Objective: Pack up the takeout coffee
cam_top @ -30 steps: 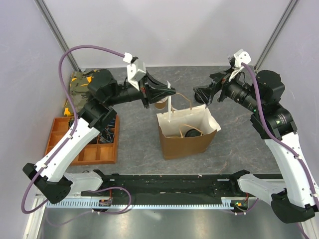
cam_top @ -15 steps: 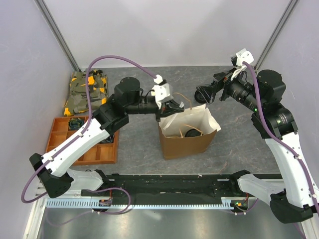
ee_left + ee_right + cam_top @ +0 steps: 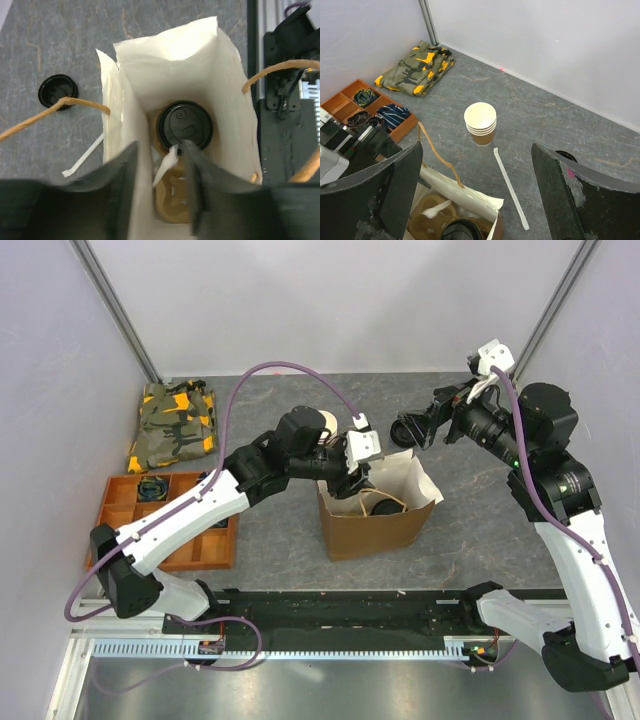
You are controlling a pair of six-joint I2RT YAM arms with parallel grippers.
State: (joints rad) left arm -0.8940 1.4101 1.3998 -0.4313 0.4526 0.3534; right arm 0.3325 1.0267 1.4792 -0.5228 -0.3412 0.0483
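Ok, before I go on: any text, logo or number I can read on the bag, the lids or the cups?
No text reads clearly in any view.
On the black lid inside the paper bag: raised marks, too small and blurred to read.
On the paper bag, the loose lid and the stack of cups: no print shows.

One takeout coffee, one paper bag

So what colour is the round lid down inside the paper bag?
Black. The lid shows best in the left wrist view, looking straight down into the bag.
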